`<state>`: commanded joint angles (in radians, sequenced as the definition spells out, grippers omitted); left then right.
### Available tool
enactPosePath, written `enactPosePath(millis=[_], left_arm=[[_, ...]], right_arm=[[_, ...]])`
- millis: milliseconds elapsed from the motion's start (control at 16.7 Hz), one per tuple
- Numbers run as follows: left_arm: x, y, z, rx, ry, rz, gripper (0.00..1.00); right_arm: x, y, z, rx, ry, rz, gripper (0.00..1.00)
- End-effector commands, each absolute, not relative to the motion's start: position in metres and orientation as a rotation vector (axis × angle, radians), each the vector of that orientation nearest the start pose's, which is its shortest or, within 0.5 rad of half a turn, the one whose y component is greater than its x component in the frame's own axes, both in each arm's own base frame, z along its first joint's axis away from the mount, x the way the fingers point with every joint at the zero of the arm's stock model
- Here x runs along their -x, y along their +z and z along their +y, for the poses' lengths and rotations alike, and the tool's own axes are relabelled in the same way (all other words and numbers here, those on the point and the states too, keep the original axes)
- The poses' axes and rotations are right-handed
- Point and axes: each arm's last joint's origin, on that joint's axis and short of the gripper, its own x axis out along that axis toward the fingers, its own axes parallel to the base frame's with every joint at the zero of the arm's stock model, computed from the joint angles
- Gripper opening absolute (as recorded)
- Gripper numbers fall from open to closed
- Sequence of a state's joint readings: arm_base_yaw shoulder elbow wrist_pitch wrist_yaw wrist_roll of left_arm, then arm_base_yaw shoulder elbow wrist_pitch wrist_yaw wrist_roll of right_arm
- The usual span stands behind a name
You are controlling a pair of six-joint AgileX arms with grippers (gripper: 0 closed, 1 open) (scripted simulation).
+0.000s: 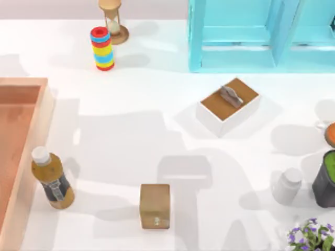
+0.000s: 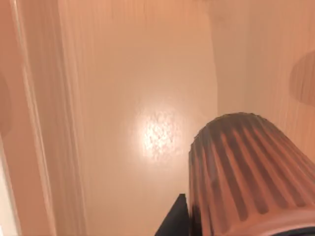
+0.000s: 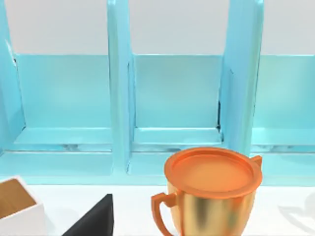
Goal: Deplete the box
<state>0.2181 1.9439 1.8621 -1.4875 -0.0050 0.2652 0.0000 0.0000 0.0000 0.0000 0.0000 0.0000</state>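
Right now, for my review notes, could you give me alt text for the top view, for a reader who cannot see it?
A white table seen from above, with the box, a large peach-walled crate, cut off at the left edge. Beside it stands a brown bottle, with a tan cube and a white brown-topped box further right, and a turquoise rack at the back.

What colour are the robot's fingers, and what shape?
Black. The left gripper finger is a dark, flat wedge with a sharp corner. The right gripper finger is a plain matte black triangle. Neither has any cables or markings on the parts that are visible.
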Motion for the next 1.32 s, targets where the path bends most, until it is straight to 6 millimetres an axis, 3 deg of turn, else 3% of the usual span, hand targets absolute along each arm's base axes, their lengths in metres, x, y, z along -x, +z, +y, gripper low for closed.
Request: enactPosePath(millis=[120,300,420,600,780,900,1080,1320], left_arm=[[-0.363,0.288,0.081,-0.039,-0.024,1.562,0.0],[-0.377,0.29,0.053,-0.038,-0.003,1.512,0.0],[-0.39,0.283,0.02,-0.033,0.006,1.473,0.0],[-0.405,0.259,-0.044,-0.021,-0.003,1.449,0.0],[-0.402,0.226,-0.108,-0.018,-0.025,1.482,0.0],[-0.394,0.21,-0.138,-0.028,-0.032,1.522,0.0],[-0.386,0.2,-0.156,-0.036,-0.029,1.564,0.0],[-0.386,0.201,-0.155,-0.034,-0.029,1.562,0.0]], right_arm=[[-0.106,0.16,-0.001,0.0,0.0,0.0,1.0],[-0.106,0.16,-0.001,0.0,0.0,0.0,1.0],[-0.106,0.16,-0.001,0.0,0.0,0.0,1.0],[-0.106,0.16,-0.001,0.0,0.0,0.0,1.0],[-0.106,0.16,-0.001,0.0,0.0,0.0,1.0],[-0.106,0.16,-0.001,0.0,0.0,0.0,1.0],[-0.106,0.16,-0.001,0.0,0.0,0.0,1.0],[-0.106,0.16,-0.001,0.0,0.0,0.0,1.0]])
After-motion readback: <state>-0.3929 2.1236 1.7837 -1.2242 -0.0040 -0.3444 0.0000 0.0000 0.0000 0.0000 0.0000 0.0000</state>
